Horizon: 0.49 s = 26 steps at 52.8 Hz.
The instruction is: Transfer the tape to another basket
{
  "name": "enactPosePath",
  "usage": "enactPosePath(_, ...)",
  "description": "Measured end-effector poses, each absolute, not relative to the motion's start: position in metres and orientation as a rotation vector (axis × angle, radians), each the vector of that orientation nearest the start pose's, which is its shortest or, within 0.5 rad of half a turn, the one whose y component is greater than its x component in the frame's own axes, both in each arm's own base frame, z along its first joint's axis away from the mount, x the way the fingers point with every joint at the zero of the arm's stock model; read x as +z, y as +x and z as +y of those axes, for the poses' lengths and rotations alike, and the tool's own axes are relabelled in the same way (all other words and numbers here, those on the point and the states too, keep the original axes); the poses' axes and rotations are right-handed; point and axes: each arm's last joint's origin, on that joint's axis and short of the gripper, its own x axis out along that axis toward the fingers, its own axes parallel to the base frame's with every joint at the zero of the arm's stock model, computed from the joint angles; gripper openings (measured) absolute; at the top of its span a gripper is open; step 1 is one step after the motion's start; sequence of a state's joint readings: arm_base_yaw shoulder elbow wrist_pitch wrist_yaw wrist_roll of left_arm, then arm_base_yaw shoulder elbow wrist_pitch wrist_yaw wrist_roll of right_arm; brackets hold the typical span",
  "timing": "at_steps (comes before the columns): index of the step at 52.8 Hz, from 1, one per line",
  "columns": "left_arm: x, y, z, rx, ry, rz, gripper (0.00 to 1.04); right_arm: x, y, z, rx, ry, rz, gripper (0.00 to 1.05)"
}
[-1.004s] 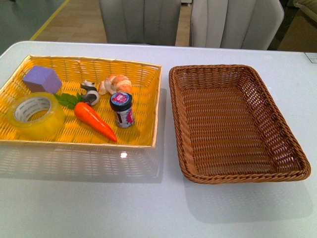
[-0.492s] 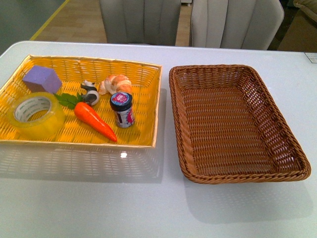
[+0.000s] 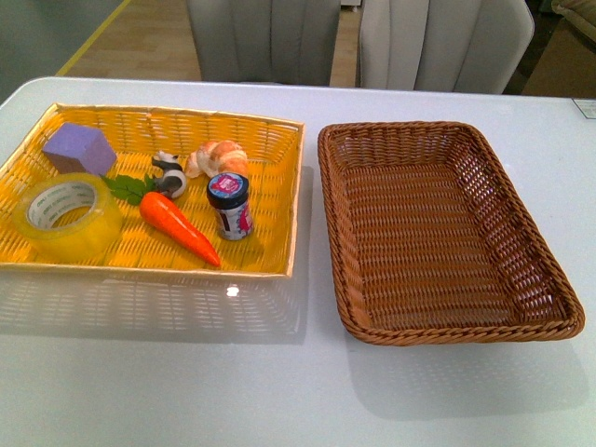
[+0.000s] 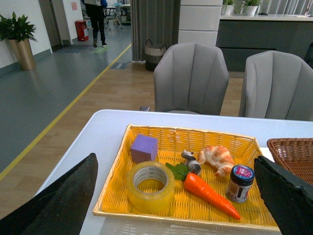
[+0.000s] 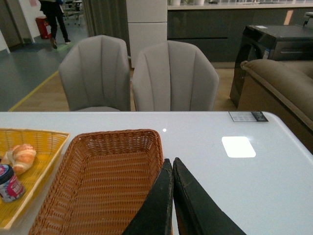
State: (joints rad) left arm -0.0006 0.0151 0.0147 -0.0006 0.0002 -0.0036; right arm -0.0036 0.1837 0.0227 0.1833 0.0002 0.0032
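The tape point(image 3: 67, 216), a wide yellow translucent roll with a white printed core, lies flat in the near left corner of the bright yellow basket point(image 3: 296, 186); it also shows in the left wrist view point(image 4: 150, 187). The dark brown wicker basket point(image 3: 559, 298) stands empty to the right, and shows in the right wrist view point(image 5: 73, 147). My left gripper point(image 4: 173, 169) is open and empty, high above and short of the yellow basket. My right gripper point(image 5: 172, 161) is shut and empty, high up and short of the brown basket. Neither gripper shows in the front view.
The yellow basket also holds a purple block point(image 3: 78, 148), a carrot point(image 3: 179, 228), a small jar point(image 3: 229, 205), a croissant point(image 3: 219, 157) and a black-and-white animal toy point(image 3: 170, 173). Two grey chairs point(image 3: 270, 37) stand behind the white table point(image 3: 279, 391).
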Motion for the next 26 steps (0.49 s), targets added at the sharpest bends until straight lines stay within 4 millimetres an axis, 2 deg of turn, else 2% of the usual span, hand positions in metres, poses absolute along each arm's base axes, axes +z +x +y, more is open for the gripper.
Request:
enactPosePath(9,0.167,0.098,0.0,-0.001,-0.003,0.001,0.96,0.171,0.098,0.0,-0.003,0.003,-0.011,0.02)
enactPosePath(26,0.167,0.098,0.0,-0.001,-0.004,0.001,0.96,0.171,0.097,0.0,-0.003,0.003,-0.018,0.02)
